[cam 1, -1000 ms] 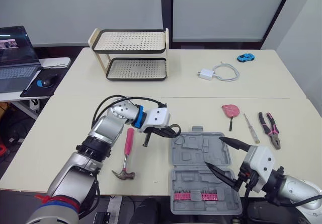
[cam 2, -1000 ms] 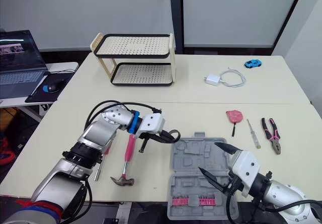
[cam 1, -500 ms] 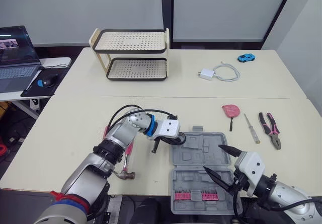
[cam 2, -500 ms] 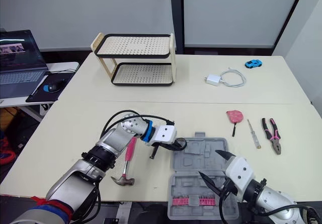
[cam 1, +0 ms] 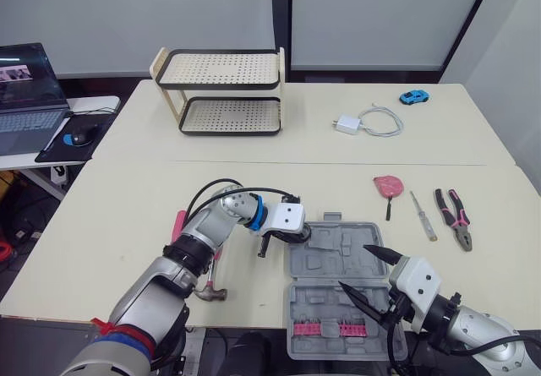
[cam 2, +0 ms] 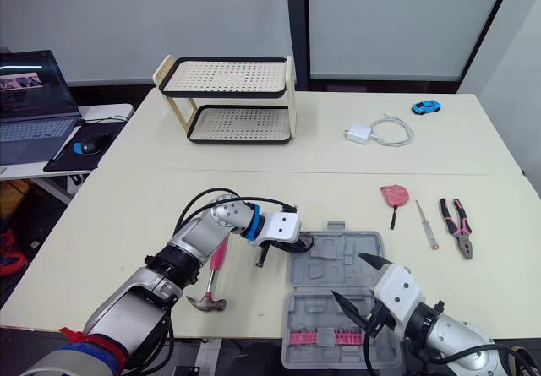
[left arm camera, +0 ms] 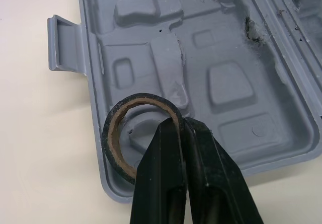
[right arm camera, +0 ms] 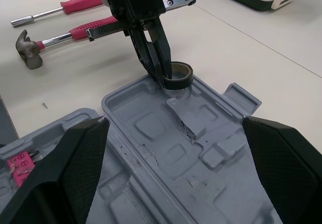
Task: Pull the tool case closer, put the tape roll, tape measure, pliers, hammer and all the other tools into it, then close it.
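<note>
The grey tool case (cam 1: 338, 285) lies open near the table's front edge. A row of pink bits fills its near half. My left gripper (left arm camera: 182, 126) is shut on the rim of the black tape roll (left arm camera: 137, 133) and holds it over the left corner of the case's far half. I cannot tell if the roll touches the case. My right gripper (cam 1: 353, 266) hovers open over the case's right side. The pink-handled hammer (cam 2: 213, 275) and a pink-handled driver (right arm camera: 60, 10) lie left of the case. The pink tape measure (cam 1: 387, 186), screwdriver (cam 1: 421, 215) and pliers (cam 1: 454, 215) lie to the right.
A two-tier perforated rack (cam 1: 221, 93) stands at the back left. A white charger with its cable (cam 1: 363, 122) and a blue toy car (cam 1: 412, 97) lie at the back right. A laptop (cam 1: 25, 97) and a mouse (cam 1: 78, 138) sit on a side desk to the left.
My left gripper has lowered the tape roll toward the case's left corner. My right gripper has moved down a little.
</note>
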